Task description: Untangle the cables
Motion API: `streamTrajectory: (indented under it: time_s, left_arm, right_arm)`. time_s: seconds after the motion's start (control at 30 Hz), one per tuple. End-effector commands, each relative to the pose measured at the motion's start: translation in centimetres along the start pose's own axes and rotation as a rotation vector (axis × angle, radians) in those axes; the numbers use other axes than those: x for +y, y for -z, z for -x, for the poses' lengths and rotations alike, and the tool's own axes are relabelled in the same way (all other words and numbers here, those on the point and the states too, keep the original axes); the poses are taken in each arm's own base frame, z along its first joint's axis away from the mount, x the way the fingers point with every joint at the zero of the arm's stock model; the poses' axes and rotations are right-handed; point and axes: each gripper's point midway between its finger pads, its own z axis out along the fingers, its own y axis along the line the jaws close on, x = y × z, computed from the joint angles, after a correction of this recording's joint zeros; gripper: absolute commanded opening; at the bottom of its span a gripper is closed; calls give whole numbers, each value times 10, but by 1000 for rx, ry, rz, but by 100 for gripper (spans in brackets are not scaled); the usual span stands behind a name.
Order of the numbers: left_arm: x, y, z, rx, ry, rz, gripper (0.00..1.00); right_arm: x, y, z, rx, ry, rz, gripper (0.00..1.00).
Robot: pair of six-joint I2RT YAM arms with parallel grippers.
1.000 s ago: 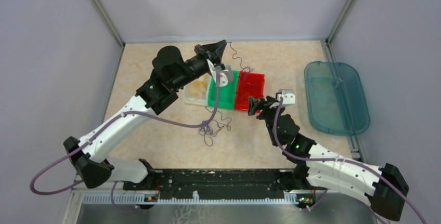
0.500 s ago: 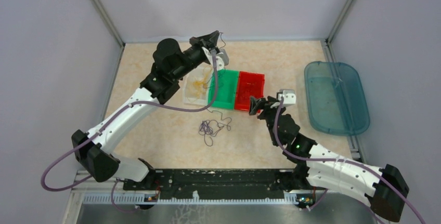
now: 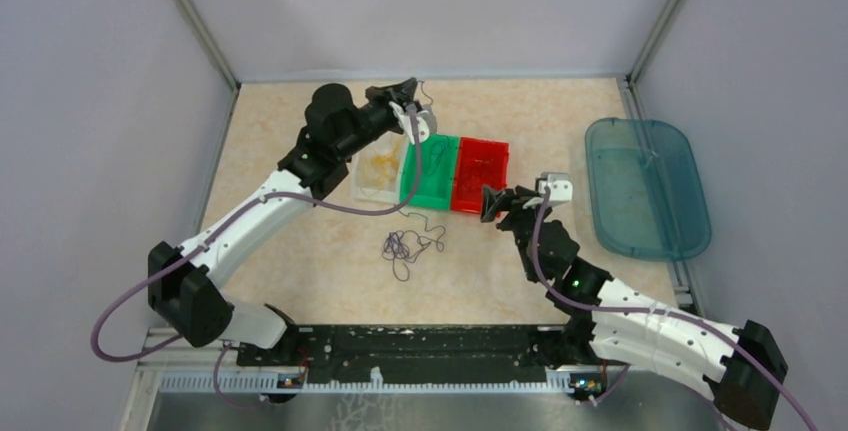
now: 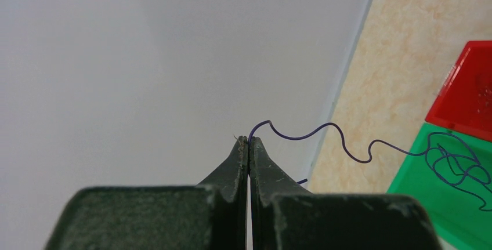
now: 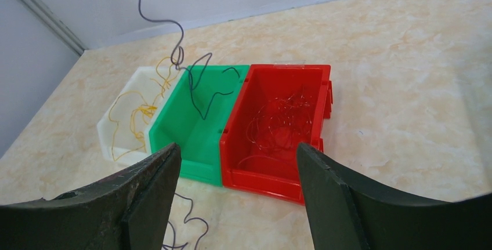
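Cable (image 4: 301,137), purple, is pinched in your left gripper (image 4: 249,142) and trails into the green bin (image 5: 185,166). Yellow cables (image 5: 136,113) lie in the white bin (image 5: 110,129), red cables (image 5: 278,125) in the red bin (image 5: 261,174). A purple tangle (image 3: 405,249) rests on the table (image 3: 330,276). Your right gripper (image 3: 487,203) hangs spread beside the red bin.

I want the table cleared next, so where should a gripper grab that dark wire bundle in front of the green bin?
Pinch the dense knot in the middle of the dark wire bundle, coming straight down from above. It lies flat on the table, and its outer loops are single thin strands, probably easy to miss.
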Motion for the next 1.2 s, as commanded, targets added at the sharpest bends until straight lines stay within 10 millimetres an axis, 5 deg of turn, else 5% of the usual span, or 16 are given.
streamTrajectory:
  time_s: [0.0, 0.43, 0.63, 0.83, 1.17]
  left_arm:
    - [-24, -7, -23, 24, 0, -45, 0]
    - [-92, -39, -47, 14, 163, -212, 0]
    - [-141, -49, -90, 93, 78, -302, 0]
    - [-142, -59, -131, 177, 14, -271, 0]
    - [-226, -38, -112, 93, 241, -637, 5]
  right_arm:
    - [-1, 3, 14, -38, -57, 6, 73]
    - [0, 4, 14, -41, -67, 13, 72]
    - [-2, 6, 22, -63, -70, 10, 72]
    - [-2, 6, 29, -76, -66, 16, 72]
    - [-5, 4, 29, -71, -61, 2, 72]
